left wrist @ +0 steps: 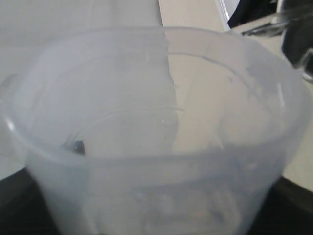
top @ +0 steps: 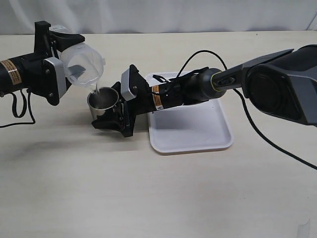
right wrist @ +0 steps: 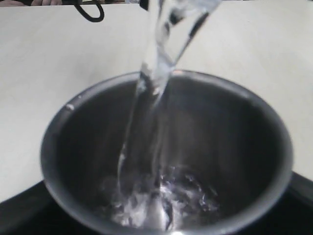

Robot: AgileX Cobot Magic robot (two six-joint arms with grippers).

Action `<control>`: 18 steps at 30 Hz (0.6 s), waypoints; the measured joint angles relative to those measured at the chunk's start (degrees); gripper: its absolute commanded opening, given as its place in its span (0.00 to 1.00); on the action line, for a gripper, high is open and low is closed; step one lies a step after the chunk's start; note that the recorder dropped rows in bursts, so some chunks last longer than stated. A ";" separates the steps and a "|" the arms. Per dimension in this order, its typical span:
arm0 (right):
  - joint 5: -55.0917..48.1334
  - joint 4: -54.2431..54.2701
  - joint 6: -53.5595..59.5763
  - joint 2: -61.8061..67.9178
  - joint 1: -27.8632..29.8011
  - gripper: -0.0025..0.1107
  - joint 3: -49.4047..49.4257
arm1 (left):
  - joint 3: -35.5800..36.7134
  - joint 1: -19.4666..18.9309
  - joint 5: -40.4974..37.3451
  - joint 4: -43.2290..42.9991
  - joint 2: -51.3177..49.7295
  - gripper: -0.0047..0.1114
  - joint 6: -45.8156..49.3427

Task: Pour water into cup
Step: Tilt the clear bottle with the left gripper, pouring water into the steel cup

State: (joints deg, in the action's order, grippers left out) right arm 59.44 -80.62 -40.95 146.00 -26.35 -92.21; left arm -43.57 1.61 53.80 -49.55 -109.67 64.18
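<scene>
Beige table (top: 148, 198): your left gripper (top: 67, 54) grips the container (top: 85, 62) tilted over the cup (top: 101, 103) so water (right wrist: 146, 122) streams in. Right gripper (top: 110, 114) clamps the cup, likely steadying it.

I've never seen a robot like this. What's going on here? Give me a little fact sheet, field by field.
Left end effector: holds clear container, tilted
Water: streaming down into steel cup
Right end effector: clasps cup, which stands on table
Tray: white, right of cup, under right arm
</scene>
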 measured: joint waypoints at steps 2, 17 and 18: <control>0.13 0.00 0.00 0.00 0.00 0.06 0.00 | 0.00 0.00 0.24 0.00 0.00 0.04 0.11; 1.33 -2.15 -0.14 0.00 0.00 0.06 0.00 | -0.10 0.00 1.39 0.00 0.00 0.04 0.36; 1.33 -2.15 -0.14 0.00 0.00 0.06 0.00 | -0.10 0.00 1.39 0.00 0.00 0.04 0.36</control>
State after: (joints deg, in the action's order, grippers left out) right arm 60.77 -82.77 -41.10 146.00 -26.35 -92.21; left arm -43.67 1.61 55.19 -49.55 -109.67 64.54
